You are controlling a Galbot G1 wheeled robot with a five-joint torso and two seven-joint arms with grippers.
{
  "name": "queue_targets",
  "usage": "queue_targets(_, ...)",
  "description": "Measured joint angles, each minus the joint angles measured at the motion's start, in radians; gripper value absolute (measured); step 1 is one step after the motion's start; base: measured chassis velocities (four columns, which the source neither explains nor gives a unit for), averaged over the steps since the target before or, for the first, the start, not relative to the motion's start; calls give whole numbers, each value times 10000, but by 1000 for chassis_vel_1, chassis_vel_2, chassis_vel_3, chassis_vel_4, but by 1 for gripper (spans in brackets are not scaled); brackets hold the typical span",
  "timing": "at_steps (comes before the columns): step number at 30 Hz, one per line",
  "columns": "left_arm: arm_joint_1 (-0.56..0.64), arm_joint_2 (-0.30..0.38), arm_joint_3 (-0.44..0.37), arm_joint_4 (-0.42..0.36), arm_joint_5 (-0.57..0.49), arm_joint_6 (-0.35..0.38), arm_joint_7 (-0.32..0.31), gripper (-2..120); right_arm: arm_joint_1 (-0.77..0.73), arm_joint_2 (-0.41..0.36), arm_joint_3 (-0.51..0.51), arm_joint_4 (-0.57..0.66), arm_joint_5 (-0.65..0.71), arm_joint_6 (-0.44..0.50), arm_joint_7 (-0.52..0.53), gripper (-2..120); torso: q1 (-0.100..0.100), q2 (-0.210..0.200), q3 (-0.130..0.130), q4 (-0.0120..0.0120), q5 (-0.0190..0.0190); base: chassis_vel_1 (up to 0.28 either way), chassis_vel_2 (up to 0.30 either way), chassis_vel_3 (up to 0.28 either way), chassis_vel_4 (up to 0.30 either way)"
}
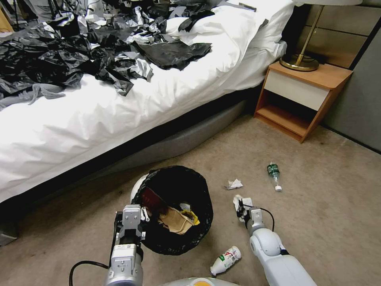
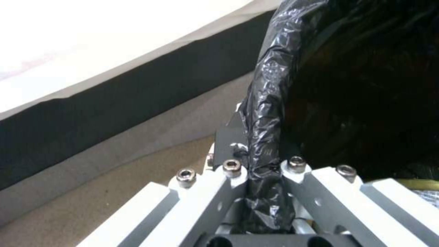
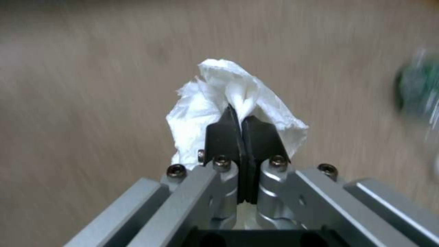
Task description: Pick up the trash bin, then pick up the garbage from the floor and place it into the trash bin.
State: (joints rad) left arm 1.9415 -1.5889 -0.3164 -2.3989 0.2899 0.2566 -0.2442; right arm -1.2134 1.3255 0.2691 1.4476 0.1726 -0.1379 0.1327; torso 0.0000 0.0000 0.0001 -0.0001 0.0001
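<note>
The trash bin point(image 1: 174, 210) is held above the carpet point(image 1: 325, 222) near the side of the bed point(image 1: 119, 107). Its bag-covered rim is clamped between the closed fingers of the left gripper point(image 1: 139, 216), as seen in the left wrist view point(image 2: 263, 164). A brown paper bag point(image 1: 176, 222), a yellow wrapper point(image 1: 193, 217) and a red packet point(image 1: 151, 198) are contained in the bin. The right gripper point(image 1: 241, 209) is positioned just beside the bin, low over the carpet, with its fingers point(image 3: 224, 137) pressed together on a white tissue point(image 3: 215, 99). A second tissue point(image 1: 234, 184) lies on the carpet beyond this gripper. A green-labelled bottle point(image 1: 274, 176) lies farther toward the nightstand point(image 1: 303, 99). A white bottle point(image 1: 225, 260) lies on the carpet near the right arm.
</note>
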Motion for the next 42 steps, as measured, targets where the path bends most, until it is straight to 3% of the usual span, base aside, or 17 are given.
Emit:
queue_targets(1, -6, -6, 15, 32, 2, 0, 9, 0, -192, -43, -31, 899, -108, 537, 11, 0, 0, 0, 0, -1, -2, 0, 0, 0, 0)
queue_targets(3, -12, -9, 18, 47, 2, 0, 13, 0, -238, -42, -42, 1214, -239, 965, -19, 0, -1, 0, 0, -1, -2, 0, 0, 0, 0)
queue_targets(6, -36, -1, 13, 123, 3, 3, 41, 0, -371, -23, -64, 2797, -983, 3420, -809, 0, 0, 0, -1, 4, -2, 0, 0, 0, 0)
queue_targets(7, -36, -1, 13, 123, 3, 3, 41, 0, -371, -23, -64, 2797, -983, 3420, -809, 0, 0, 0, -1, 4, -2, 0, 0, 0, 0)
queue_targets(10, -40, 16, 3, 159, 8, 8, 66, 0, -760, -193, -305, 4653, -916, 4718, -2375, 0, 0, 0, -1, 2, -3, 0, 0, 0, 0)
queue_targets(14, -43, 34, 20, 186, 5, 10, 68, 0, -1291, -427, -550, 5781, -763, 5481, -3881, 0, 0, 0, -1, 0, -1, 0, 0, 0, 0)
queue_targets(21, -68, 77, 17, 200, -45, 14, 69, 0, -2044, -889, -1035, 6116, -906, 6030, -4666, 0, 0, 0, -2, -1, -2, 0, 0, 0, 0)
queue_targets(32, -108, 113, 35, 211, -97, 40, 70, 0, -2260, -946, -1670, 4716, -1362, 6099, -4737, 1, 0, 0, -1, 1, -2, 0, 0, 0, 0)
queue_targets(42, -125, 118, 57, 190, -114, 46, 69, 0, -2111, -883, -1696, 4250, -1441, 5957, -4543, 37, 0, 0, -1, 1, -1, 0, 0, 0, 0)
